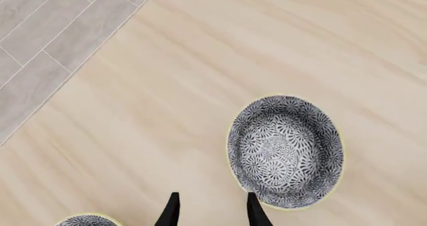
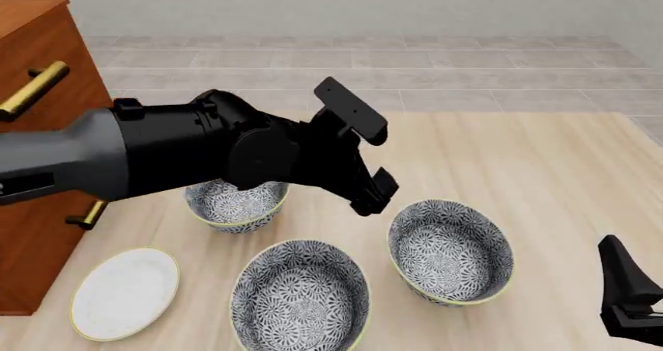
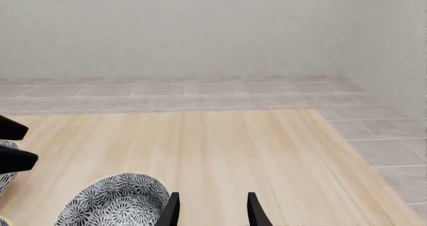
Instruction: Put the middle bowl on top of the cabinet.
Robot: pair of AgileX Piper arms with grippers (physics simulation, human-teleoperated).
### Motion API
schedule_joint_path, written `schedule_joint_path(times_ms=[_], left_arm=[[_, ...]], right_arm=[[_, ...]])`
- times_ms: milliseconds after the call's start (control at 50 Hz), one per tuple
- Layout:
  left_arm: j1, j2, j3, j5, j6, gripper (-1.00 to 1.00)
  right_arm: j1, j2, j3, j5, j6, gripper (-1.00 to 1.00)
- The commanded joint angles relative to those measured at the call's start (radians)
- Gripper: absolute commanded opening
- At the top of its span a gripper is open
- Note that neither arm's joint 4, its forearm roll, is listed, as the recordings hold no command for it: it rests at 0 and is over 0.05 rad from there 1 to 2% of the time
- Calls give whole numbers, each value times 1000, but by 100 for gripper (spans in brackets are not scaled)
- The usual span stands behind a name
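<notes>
The middle bowl (image 2: 451, 250), floral-patterned with a pale yellow-green rim, stands upright on the table right of centre. The left wrist view shows it (image 1: 285, 151) just past one fingertip, and it appears again low in the right wrist view (image 3: 113, 206). My left gripper (image 2: 375, 194) hangs open and empty above the table, just up and left of this bowl; its fingers (image 1: 172, 211) hold nothing. My right gripper (image 2: 625, 293) sits open at the near right, apart from the bowl (image 3: 210, 210). The reddish-brown cabinet (image 2: 42, 95) rises at the far left.
The largest bowl (image 2: 298, 293) sits near the front centre. The small bowl (image 2: 236, 203) is partly hidden under my left arm. A white plate (image 2: 124, 293) lies by the cabinet's foot. Brass handles (image 2: 31, 91) stick out from the drawers. The table's far edge (image 2: 414, 112) meets grey tiles.
</notes>
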Motion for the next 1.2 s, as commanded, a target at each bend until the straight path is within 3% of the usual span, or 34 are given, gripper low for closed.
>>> schedule_joint_path(times_ms=[20, 400, 980, 1200], left_arm=[[-23, 68, -69, 18, -60, 100], [-44, 146, -123, 15, -146, 100], [-38, 256, -132, -57, -199, 100], [-54, 290, -132, -83, -251, 100]], right_arm=[[-6, -2, 0, 9, 3, 100], [-13, -2, 0, 17, 1, 100], [-14, -1, 0, 31, 0, 100], [-9, -2, 0, 34, 7, 100]])
